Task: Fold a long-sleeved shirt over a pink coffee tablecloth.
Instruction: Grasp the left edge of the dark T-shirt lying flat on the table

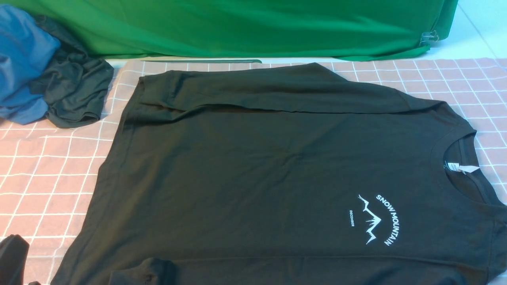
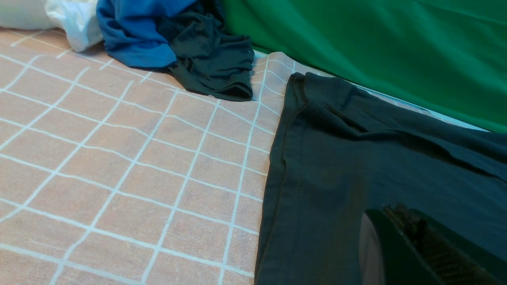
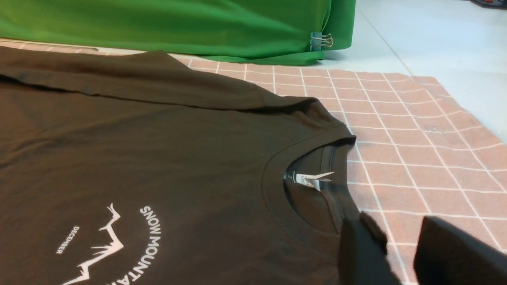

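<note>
Green cloth point(image 1: 237, 27) hangs behind the surface, which is covered by the pink checked tablecloth point(image 1: 47, 166). The black shirt point(image 1: 257, 170) lies flat on it, chest logo up, collar point(image 3: 305, 158) towards the robot's right. A blue garment point(image 1: 23, 63) and a dark garment point(image 1: 75, 91) are heaped well off to the left.

The far sleeve point(image 1: 277, 91) already lies folded along the body, so the folding looks only begun. The near side probably comes next, which calls for a grip on the near edge at both ends.

The left pincer point(image 2: 390, 221) is closed, and I cannot see any fabric in it. The right pincer point(image 3: 396, 237) hangs just beside the collar, partly apart, holding nothing.
</note>
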Robot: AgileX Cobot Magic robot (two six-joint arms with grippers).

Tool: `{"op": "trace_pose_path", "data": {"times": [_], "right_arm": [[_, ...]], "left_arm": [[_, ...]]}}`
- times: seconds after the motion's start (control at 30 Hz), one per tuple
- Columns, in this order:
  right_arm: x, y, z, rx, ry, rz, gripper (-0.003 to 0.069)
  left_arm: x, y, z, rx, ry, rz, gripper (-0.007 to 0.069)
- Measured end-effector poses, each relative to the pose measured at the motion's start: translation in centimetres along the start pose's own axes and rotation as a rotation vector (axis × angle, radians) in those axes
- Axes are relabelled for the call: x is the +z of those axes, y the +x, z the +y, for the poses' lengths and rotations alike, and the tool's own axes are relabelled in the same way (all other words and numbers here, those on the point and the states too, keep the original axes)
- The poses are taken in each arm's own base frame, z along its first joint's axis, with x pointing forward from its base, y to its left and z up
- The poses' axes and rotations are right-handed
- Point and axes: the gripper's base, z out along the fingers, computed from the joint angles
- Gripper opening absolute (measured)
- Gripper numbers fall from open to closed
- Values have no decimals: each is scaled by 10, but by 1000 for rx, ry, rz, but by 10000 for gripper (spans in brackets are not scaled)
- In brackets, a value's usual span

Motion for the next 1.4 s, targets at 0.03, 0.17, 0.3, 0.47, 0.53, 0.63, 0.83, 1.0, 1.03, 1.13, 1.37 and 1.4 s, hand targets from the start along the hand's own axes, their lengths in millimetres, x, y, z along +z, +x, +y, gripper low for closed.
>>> {"op": "trace_pose_path", "data": {"times": [0.03, 0.17, 0.3, 0.47, 0.53, 0.63, 0.83, 1.0, 1.03, 1.13, 1.37, 1.4], "right_arm": [[0, 0, 0, 0, 0, 0, 248], [0, 0, 0, 0, 0, 0, 248], [0, 0, 0, 0, 0, 0, 248], [0, 0, 0, 0, 0, -1, 248], [0, 0, 0, 6, -1, -1, 248], [0, -3, 1, 110, -13, -34, 248], [-4, -25, -2, 601, -63, -280, 248], [-6, -33, -4, 641, -73, -372, 246], [-7, -34, -5, 645, -75, -390, 245], [-11, -43, -7, 705, -97, -490, 216], [-22, -134, 1, 458, -138, -270, 41], [-19, -147, 3, 376, -146, -207, 40]], "left_arm": [[0, 0, 0, 0, 0, 0, 15], [0, 0, 0, 0, 0, 0, 15], [0, 0, 0, 0, 0, 0, 15], [0, 0, 0, 0, 0, -2, 15], [0, 0, 0, -3, 1, -5, 15], [0, -3, -2, -94, 24, -32, 15], [-4, -27, -1, -499, 82, -292, 15], [-18, -53, 13, -793, 115, -647, 15], [-21, -58, 12, -818, 146, -691, 15], [-30, -92, -7, -756, 260, -673, 15], [19, -177, -46, -491, 52, -67, 15], [31, -180, -48, -456, 9, 63, 15]]}}
